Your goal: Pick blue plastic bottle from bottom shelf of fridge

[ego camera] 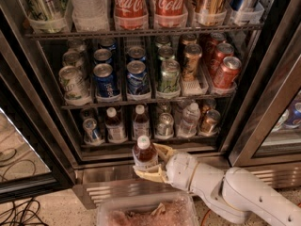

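Observation:
The blue plastic bottle is a small clear bottle with a white cap, dark reddish-brown liquid and a pale label. It is upright in my gripper, in front of the fridge's steel base, outside and below the bottom shelf. The cream fingers are shut on its lower body. My white arm comes in from the lower right. Two similar bottles stand on the bottom shelf at the left.
The bottom shelf also holds cans and a clear bottle. Blue cans sit on the middle shelf. A clear plastic tub lies below my gripper. The open glass door is at the left, cables on the floor.

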Available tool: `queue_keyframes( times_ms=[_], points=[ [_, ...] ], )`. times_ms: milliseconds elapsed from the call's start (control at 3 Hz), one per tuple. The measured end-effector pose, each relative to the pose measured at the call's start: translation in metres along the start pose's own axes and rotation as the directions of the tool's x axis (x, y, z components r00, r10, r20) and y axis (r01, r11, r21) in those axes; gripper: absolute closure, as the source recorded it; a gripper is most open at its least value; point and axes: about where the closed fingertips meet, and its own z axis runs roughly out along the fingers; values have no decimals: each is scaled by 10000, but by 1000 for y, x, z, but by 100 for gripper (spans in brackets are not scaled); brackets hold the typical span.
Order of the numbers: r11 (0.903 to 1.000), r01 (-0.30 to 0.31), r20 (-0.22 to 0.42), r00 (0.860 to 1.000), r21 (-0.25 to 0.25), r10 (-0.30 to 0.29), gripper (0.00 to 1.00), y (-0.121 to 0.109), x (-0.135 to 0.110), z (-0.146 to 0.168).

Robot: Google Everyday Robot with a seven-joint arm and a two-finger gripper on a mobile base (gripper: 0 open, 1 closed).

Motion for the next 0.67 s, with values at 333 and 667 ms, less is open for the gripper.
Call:
queue_keyframes(
  times_ms=[333,667],
  points=[
    [9999,110,-192,9998,-18,-110,100,14,-21,-17],
    [9985,71,-315,9995,534,-54,100,47,-33,-58]
  ],
)
